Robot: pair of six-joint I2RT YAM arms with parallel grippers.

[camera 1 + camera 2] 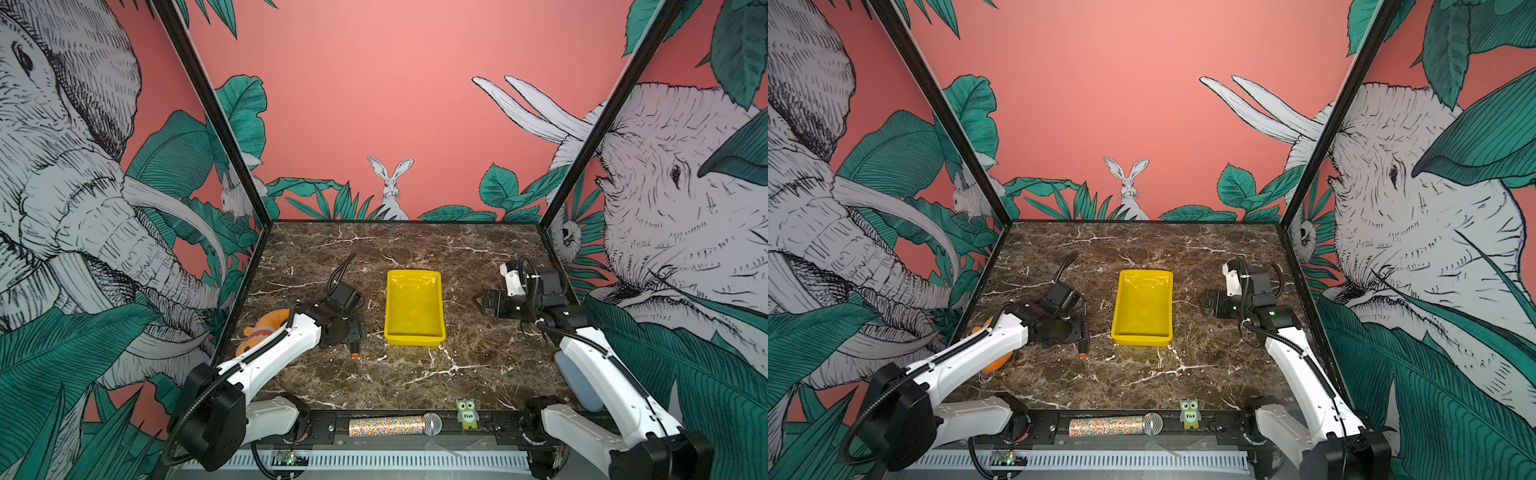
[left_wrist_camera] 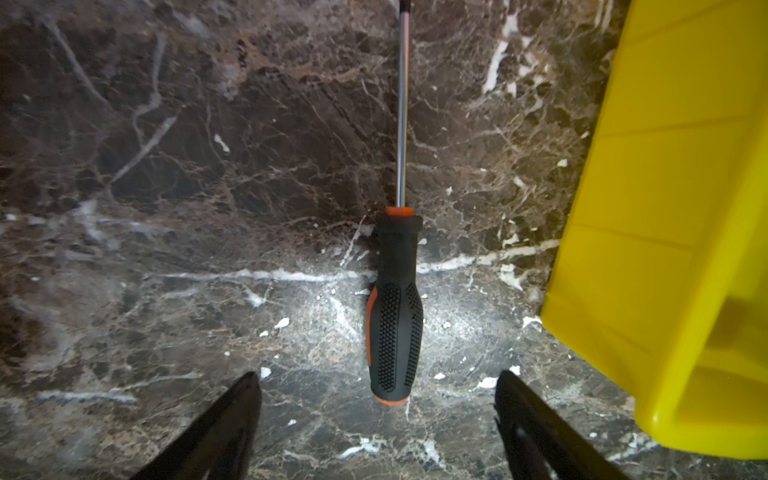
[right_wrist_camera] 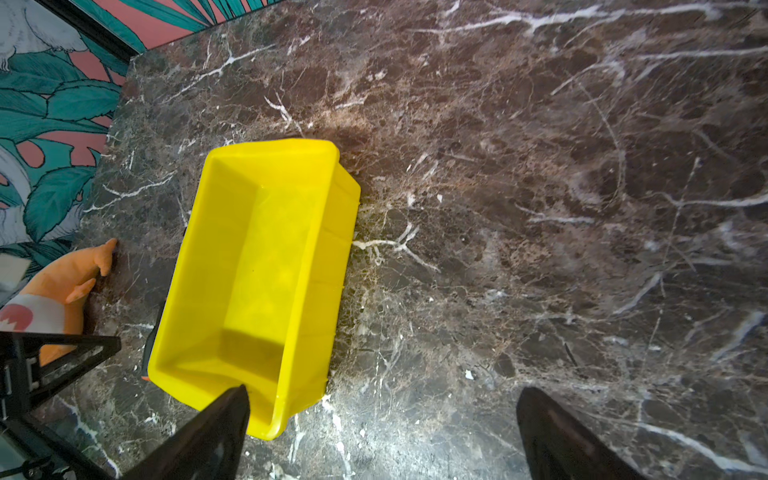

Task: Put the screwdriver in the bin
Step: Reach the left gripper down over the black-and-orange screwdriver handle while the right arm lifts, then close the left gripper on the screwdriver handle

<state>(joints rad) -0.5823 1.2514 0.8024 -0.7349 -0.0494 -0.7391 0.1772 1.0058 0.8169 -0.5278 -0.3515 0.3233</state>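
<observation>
The screwdriver (image 2: 395, 307) lies flat on the marble table, black handle with orange end cap toward my left gripper, thin shaft pointing away. In both top views the orange-capped end of its black handle (image 1: 354, 354) (image 1: 1082, 354) pokes out from under the arm. My left gripper (image 2: 378, 374) (image 1: 353, 337) hangs low over it, open, its fingers (image 2: 249, 399) wide on either side of the handle's end and touching nothing. The yellow bin (image 1: 413, 307) (image 1: 1142, 307) (image 2: 665, 208) (image 3: 257, 257) stands empty just right of the screwdriver. My right gripper (image 1: 478, 300) (image 3: 384, 390) is open and empty to the right of the bin.
An orange plush toy (image 1: 266, 328) (image 3: 62, 282) lies by the left wall, behind the left arm. A glittery microphone (image 1: 395, 424) and a green owl card (image 1: 467, 413) sit on the front rail. Printed walls close in the table on three sides.
</observation>
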